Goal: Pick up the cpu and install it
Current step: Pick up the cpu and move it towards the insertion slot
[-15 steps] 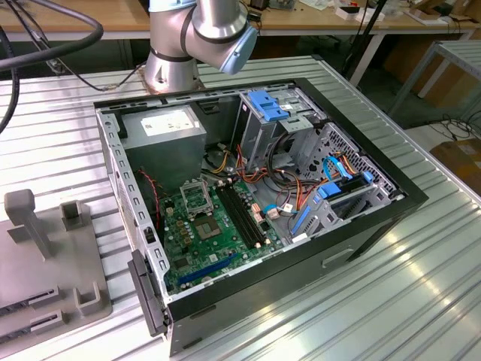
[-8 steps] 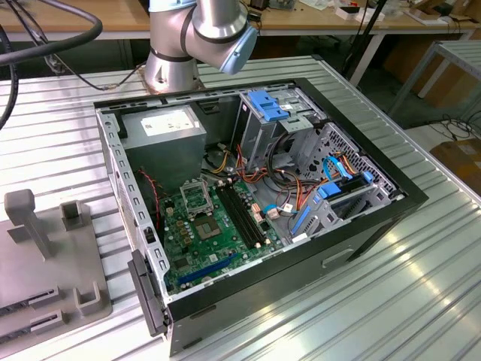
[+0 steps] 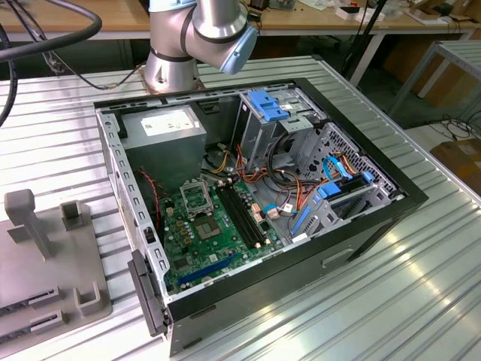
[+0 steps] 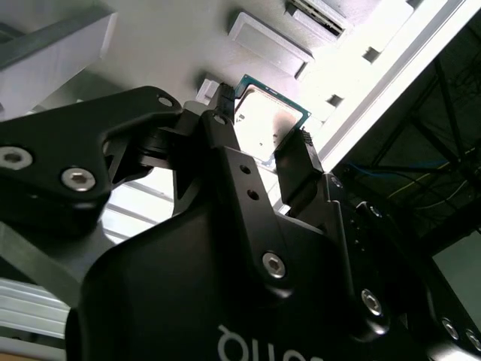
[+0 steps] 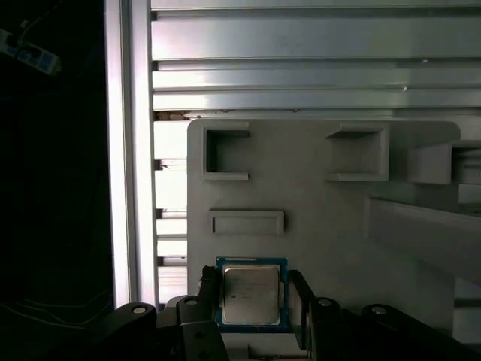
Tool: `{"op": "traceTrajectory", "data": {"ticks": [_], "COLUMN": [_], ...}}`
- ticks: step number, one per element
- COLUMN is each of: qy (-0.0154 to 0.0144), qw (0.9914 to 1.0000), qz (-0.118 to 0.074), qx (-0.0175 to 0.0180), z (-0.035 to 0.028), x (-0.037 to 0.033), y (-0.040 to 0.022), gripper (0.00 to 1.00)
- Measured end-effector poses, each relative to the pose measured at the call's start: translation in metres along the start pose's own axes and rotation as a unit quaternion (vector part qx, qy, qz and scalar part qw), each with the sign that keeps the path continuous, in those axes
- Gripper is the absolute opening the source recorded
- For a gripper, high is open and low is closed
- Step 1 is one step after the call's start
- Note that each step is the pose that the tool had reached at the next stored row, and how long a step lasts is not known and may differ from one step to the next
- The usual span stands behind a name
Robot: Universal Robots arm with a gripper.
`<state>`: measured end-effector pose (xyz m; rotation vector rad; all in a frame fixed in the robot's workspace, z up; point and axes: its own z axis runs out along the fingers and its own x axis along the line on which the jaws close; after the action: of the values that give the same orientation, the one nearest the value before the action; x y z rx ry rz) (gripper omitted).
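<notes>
At the grey tray (image 5: pixel 316 218), one cpu (image 5: pixel 252 295) — clamped in one gripper (image 5: pixel 252 277).

The exterior view looks down at a slant from high and well back over the open computer case (image 3: pixel 255 218) on the slatted table (image 3: pixel 421 301). The first wrist view faces straight down, close, past the gripper (image 5: pixel 253 286) onto a grey fixture plate (image 5: pixel 323 218). The second wrist view looks along the gripper's body from very near. Both wrist views share the cpu (image 4: pixel 267 120) and that plate, seemingly the one at the exterior view's left.
</notes>
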<state>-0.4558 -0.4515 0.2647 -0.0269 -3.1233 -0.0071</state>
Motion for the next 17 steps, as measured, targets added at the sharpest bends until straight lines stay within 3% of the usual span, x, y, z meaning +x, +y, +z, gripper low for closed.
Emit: {"op": "traceTrajectory", "data": {"ticks": [17], "qy": [0.0000], "qw": [1.00000], "qz": [0.000], "qx": [0.0000], "z": [-0.0066], "x": [0.0001], "y": [0.0000], "gripper": [0.47]}}
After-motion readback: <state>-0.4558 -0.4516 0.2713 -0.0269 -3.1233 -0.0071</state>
